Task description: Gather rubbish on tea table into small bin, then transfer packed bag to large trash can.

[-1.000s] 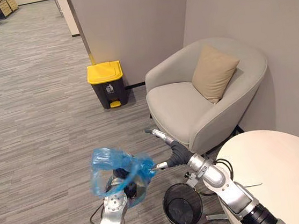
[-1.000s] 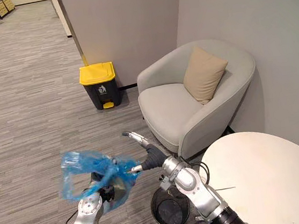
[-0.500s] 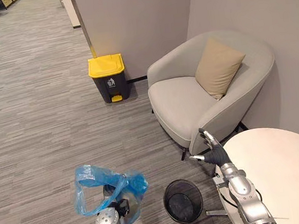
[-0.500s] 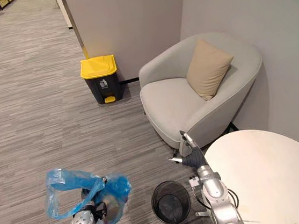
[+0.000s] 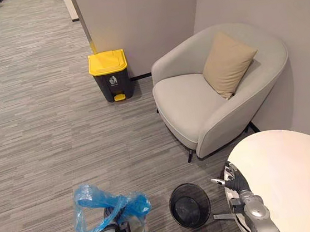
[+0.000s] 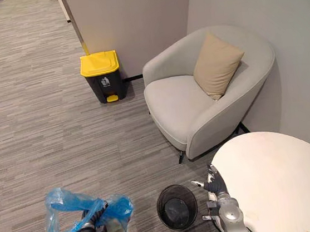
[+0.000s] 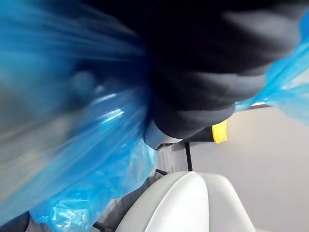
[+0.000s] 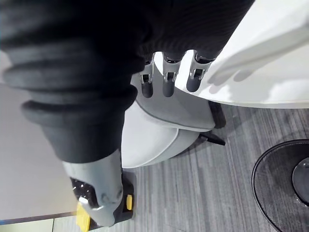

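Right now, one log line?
blue bag carried by left hand | right hand open, at table edge | small bin on floor | yellow-lidded can by wall

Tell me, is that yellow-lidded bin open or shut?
Shut: the yellow lid lies flat on the large trash can, no gap showing.

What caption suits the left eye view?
Left hand carries crumpled blue plastic bag beside small black mesh bin, yellow-lidded trash can ahead.

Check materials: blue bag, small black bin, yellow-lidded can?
The blue bag looks like thin plastic film: translucent, glossy, crinkled. The small bin seems to be black metal mesh, with a fine see-through wall, though it could be plastic. The large trash can is likely moulded plastic, with a smooth yellow lid over a dark grey body.
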Robot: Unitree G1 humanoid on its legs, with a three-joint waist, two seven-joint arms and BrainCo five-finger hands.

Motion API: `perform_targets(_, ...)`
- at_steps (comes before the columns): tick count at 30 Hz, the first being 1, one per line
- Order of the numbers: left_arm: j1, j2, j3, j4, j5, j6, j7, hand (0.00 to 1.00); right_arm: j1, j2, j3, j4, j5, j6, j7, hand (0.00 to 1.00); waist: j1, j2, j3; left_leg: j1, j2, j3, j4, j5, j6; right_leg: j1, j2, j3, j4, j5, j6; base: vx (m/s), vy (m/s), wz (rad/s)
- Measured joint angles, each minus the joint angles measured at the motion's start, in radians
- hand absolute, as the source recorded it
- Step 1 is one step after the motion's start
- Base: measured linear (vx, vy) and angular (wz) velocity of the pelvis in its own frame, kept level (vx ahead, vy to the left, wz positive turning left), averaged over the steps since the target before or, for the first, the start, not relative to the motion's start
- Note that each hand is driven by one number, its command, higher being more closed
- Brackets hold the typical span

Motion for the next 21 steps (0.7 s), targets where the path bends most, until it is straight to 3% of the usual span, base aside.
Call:
perform_targets(9, 0.015, -0.001, 0.0, 0.031, 0.001, 0.002, -0.015, 1.0, -0.003, 0.003, 0.003, 0.035, -0.001, 0.004, 0.0, 0.0, 0.001, -0.004, 0.014, 0.002, 0.001, 0.011, 0.0, -0.006, -0.004, -0.006, -0.001, 0.011, 0.007, -0.012, 0.002, 0.0, 0.0, -0.03)
perform_targets(15, 0.005, 0.001, 0.004, 0.031, 0.001, 0.002, -0.013, 1.0, -0.035, -0.005, 0.004, 0.035, -0.006, 0.007, -0.005, 0.0, 0.006, 0.002, 0.049, -0.045, 0.003, 0.058, 0.007, -0.002, 0.003, -0.106, -0.012, 0.066, 0.076, -0.011, -0.002, 0.01, 0.018, -0.23)
perform_targets(19, -0.068, 0.018, 0.002, 0.024, 0.0, 0.002, -0.008, 1.0, -0.054, -0.003, 0.011, 0.02, -0.011, 0.007, -0.027, 0.0, 0.0, -0.015, 0.095, -0.115, -0.008, 0.039, 0.07, -0.012, 0.024, -0.221, -0.055, 0.125, 0.266, -0.072, 0.01, 0.0, 0.044, 0.19)
perform_targets(21, -0.083, 0.019, 0.002, -0.018, 0.0, 0.001, -0.001, 1.0, -0.053, -0.005, 0.027, 0.007, -0.01, 0.007, -0.036, 0.0, -0.001, -0.03, 0.107, -0.155, 0.003, 0.016, 0.139, -0.038, 0.036, -0.232, -0.058, 0.193, 0.334, -0.122, 0.04, 0.01, 0.027, 0.48)
